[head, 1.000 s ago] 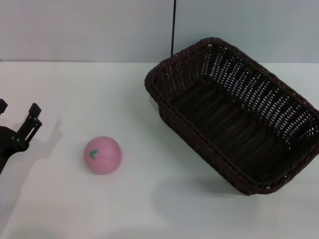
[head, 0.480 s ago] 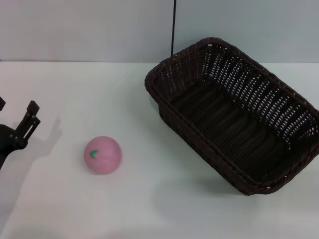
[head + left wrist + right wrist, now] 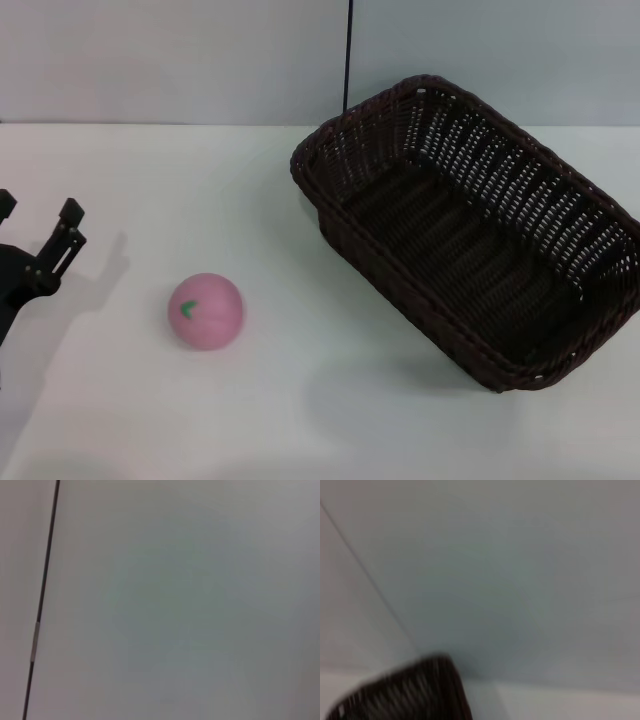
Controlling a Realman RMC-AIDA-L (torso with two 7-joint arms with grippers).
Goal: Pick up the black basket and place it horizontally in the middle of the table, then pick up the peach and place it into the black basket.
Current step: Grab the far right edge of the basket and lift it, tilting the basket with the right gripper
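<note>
Neither step looks finished to us: the basket (image 3: 470, 235) sits askew on the right side of the surface (image 3: 300, 400), and the peach (image 3: 205, 311) rests on the surface, well apart from it. Our left claw (image 3: 38, 232) hovers wide open and empty near the peach; our right claw is out of sight.
</note>
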